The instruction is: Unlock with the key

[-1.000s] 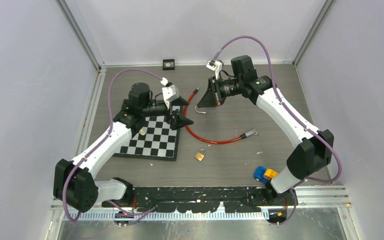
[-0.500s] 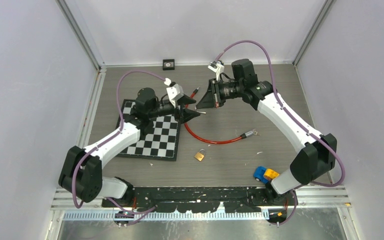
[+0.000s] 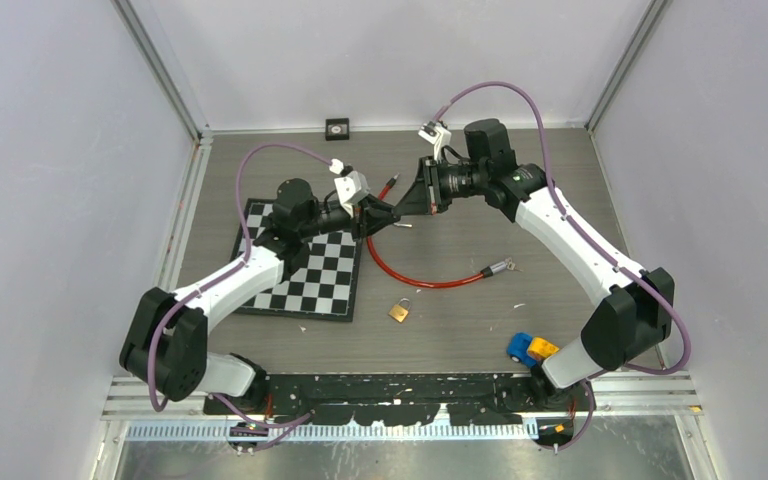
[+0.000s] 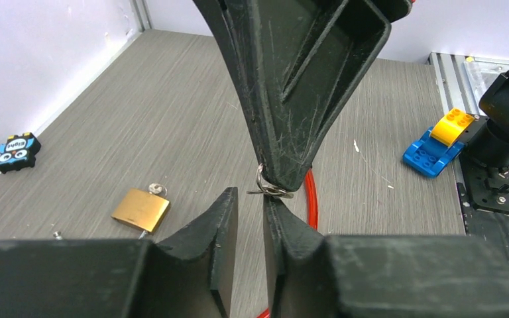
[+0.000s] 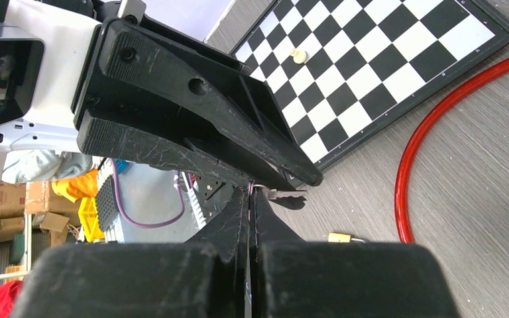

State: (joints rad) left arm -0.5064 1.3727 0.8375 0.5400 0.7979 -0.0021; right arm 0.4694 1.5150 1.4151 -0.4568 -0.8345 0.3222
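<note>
Spreading over the left of the grey table [image 3: 480, 320], a chessboard [image 3: 310, 285] lies flat with a red cable [image 3: 430, 285] beside it. Upper middle, the right gripper [image 5: 250, 191], fingers closed, meets the left gripper [image 4: 250, 199], fingers narrowly parted. A brass padlock [image 3: 398, 311] lies lower centre. The key [image 4: 270, 191] sits clamped in the right fingertips, just above the left's.

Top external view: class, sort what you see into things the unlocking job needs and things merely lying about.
Job in hand:
padlock
key ring, pinched in the right tool
left tool, open beside it

Lying about:
chessboard
red cable
toy car
small black tile by the back wall
</note>
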